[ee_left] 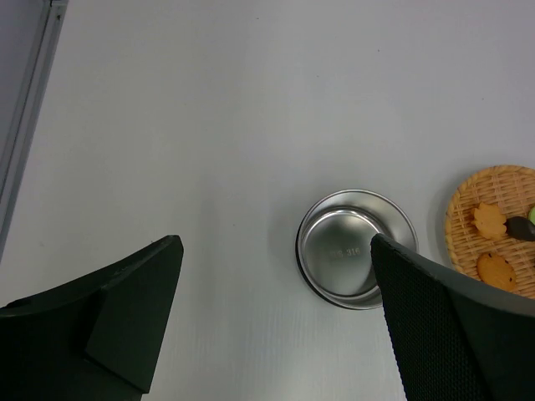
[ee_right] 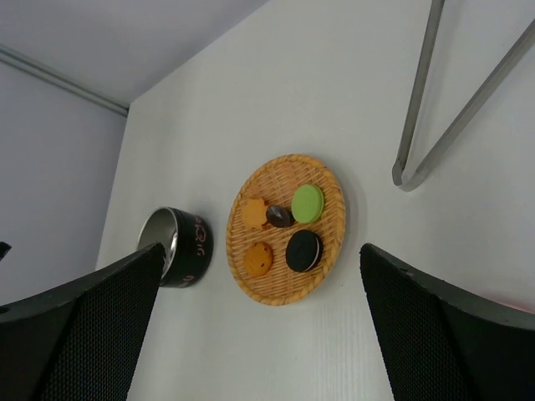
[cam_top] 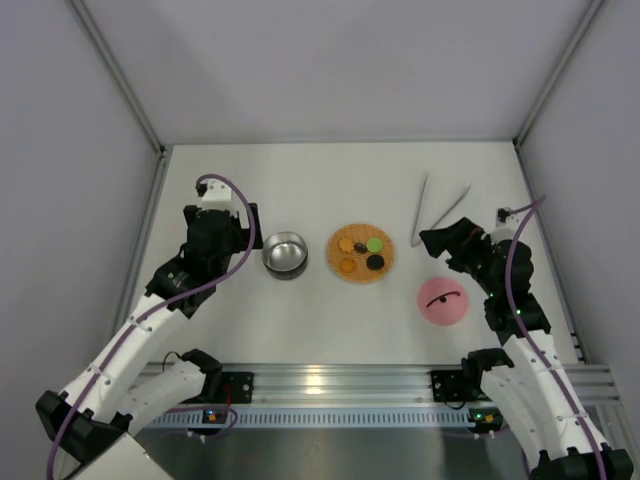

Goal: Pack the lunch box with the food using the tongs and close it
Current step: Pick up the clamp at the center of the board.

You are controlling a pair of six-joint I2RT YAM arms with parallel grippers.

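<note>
Our left gripper and right gripper gaped wide, empty. The tongs, upper right, looked light, springy and slick; we judged mid-arm the best hold.

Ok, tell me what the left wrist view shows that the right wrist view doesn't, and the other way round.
Only the left wrist view: the lunch box bowl seen from straight above, its inside empty, and the left fingers, spread wide with nothing between them.
Only the right wrist view: the tongs, the black piece, the whole green piece, and the right fingers, also spread.
Both: the bowl, the orange woven disc and the two orange pieces on it.
</note>
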